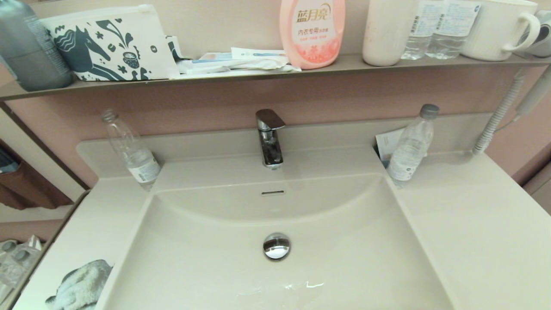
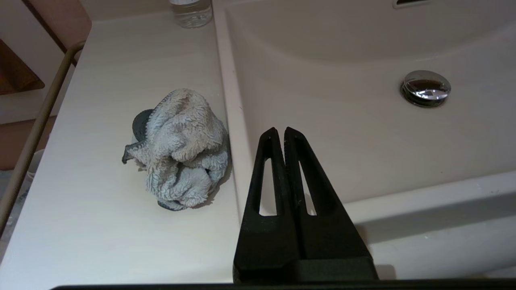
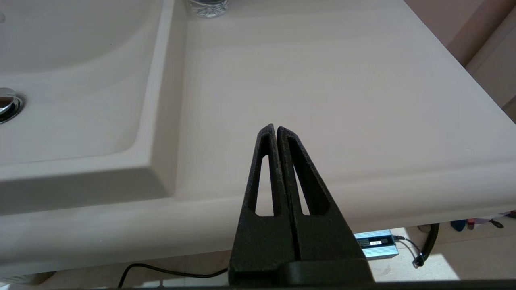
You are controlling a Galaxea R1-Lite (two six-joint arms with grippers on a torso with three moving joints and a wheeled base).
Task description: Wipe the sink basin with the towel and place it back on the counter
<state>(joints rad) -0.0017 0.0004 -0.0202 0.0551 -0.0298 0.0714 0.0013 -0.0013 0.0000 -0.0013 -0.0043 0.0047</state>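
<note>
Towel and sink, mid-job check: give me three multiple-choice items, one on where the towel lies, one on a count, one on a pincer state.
1. Where is the towel?
A. in the sink basin
B. on the counter left of the basin
C. on the wall shelf

2. How many clear water bottles stand on the counter?
A. two
B. none
C. four

3. How is the left pincer?
A. shut on the towel
B. wide open
C. shut, holding nothing

Answers: 1 B, it lies bunched on the counter beside the sink basin rim. 2 A, a left bottle and a right bottle flank the faucet. 3 C, its tips meet over the basin edge, apart from the towel.
</note>
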